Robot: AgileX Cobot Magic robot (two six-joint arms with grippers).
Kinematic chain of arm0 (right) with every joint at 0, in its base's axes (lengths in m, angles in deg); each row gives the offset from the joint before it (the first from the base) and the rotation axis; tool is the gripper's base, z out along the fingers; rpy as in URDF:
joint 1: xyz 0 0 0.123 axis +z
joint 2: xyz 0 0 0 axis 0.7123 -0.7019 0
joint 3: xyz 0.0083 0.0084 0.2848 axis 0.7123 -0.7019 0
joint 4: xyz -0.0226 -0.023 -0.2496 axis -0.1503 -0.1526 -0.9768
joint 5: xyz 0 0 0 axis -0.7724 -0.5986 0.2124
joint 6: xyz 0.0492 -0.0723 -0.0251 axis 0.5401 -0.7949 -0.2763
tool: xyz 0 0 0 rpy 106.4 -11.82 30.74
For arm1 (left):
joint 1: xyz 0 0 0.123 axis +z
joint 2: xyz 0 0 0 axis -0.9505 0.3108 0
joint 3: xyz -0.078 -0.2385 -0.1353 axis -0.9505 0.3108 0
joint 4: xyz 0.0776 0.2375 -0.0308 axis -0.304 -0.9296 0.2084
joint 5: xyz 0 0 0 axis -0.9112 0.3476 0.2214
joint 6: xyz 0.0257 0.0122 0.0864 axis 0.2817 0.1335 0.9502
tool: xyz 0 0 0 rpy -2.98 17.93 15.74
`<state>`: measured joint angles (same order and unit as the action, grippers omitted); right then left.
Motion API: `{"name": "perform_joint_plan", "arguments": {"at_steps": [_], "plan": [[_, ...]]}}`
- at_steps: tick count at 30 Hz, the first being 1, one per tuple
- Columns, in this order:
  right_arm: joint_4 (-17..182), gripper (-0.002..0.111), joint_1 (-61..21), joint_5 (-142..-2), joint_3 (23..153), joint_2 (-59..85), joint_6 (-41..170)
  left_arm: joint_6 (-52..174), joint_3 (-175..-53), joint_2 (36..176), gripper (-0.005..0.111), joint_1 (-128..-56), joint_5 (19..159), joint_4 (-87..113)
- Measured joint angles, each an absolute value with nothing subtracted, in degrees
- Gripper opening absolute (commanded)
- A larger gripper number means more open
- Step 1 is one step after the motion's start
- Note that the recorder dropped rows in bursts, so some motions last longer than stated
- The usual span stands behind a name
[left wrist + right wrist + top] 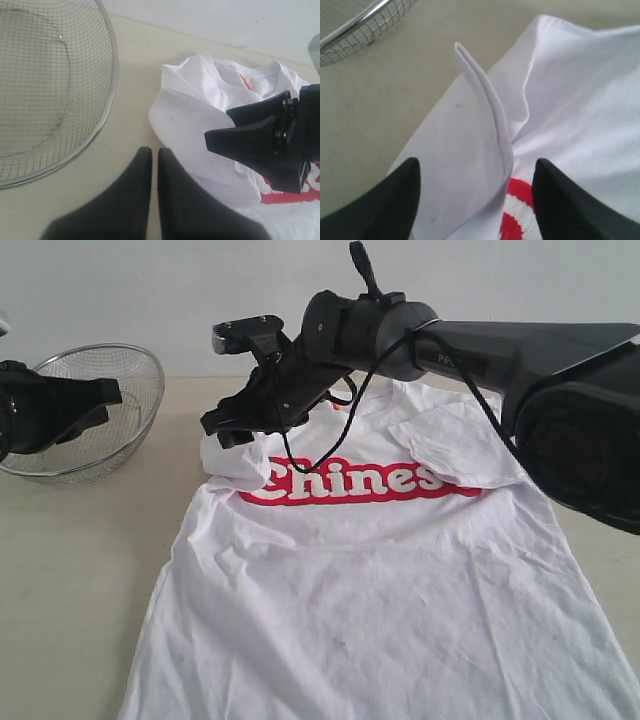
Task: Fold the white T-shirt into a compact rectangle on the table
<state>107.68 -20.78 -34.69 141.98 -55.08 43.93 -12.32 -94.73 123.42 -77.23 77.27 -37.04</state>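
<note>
**A:** What is out of sight on the white short-sleeved cotton T-shirt?

**B:** Its hem runs off the exterior view's bottom edge, and the black right arm covers most of the collar.

**A:** And the silver wire-mesh bowl?

**B:** It is cut by the left edge and sits partly behind the black left gripper. The right wrist view shows only a scrap of red lettering.

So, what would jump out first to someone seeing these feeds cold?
The white T-shirt spread on the table, with bold red-outlined "Chines" lettering across the chest. Next, the right gripper, which crosses the middle, open astride a raised fold of cloth at the shirt's sleeve. The left gripper sits shut beside the wire-mesh bowl at the exterior view's left.
</note>
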Motion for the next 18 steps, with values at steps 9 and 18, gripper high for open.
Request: {"name": "perform_joint_plan", "arguments": {"at_steps": [9, 18], "plan": [[107.57, 0.005, -20.32, -35.04, 141.98, -55.08, 43.66, -12.32, -94.73, 123.42, 0.004, -77.23, 77.27, -37.04], [107.82, 0.000, -20.21, -33.15, 141.98, -54.54, 47.00, -12.44, -94.73, 123.42, 0.004, -77.23, 77.27, -37.04]]}}
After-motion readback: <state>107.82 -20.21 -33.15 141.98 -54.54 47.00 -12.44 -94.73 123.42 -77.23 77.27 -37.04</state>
